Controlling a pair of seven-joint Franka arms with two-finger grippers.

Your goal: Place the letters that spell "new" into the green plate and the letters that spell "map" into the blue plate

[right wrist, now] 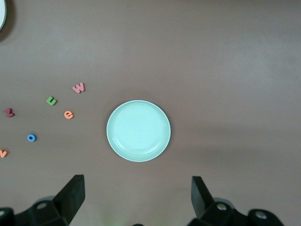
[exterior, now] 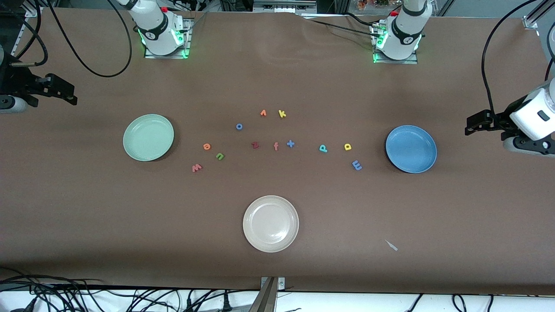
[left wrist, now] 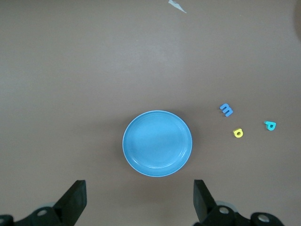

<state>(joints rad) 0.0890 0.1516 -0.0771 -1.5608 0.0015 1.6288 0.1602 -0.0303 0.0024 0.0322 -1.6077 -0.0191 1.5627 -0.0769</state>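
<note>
Under open left hand [left wrist: 137,200]: blue plate [left wrist: 157,143]

**Three plates, twelve foam pieces, one scrap**

Three round plates sit on the desk: one green plate [exterior: 148,137], one blue plate [exterior: 411,148] and one cream-white plate [exterior: 270,223].

Twelve small foam pieces lie between them. Eleven are letters or letter-like shapes: a salmon-red w [exterior: 197,168], a green n [exterior: 220,156], an orange e [exterior: 207,146], a blue o [exterior: 239,126], a dark red z [exterior: 256,145], an orange-pink f [exterior: 275,146], an orange piece [exterior: 263,113], a yellow k [exterior: 282,114], a teal p [exterior: 323,148], a yellow a [exterior: 347,147] and a blue m [exterior: 357,165]. One is a blue plus sign [exterior: 290,144].

One pale scrap [exterior: 391,245] lies apart.

Two robot hands show: the left hand [left wrist: 140,200] and the right hand [right wrist: 138,197].
</note>
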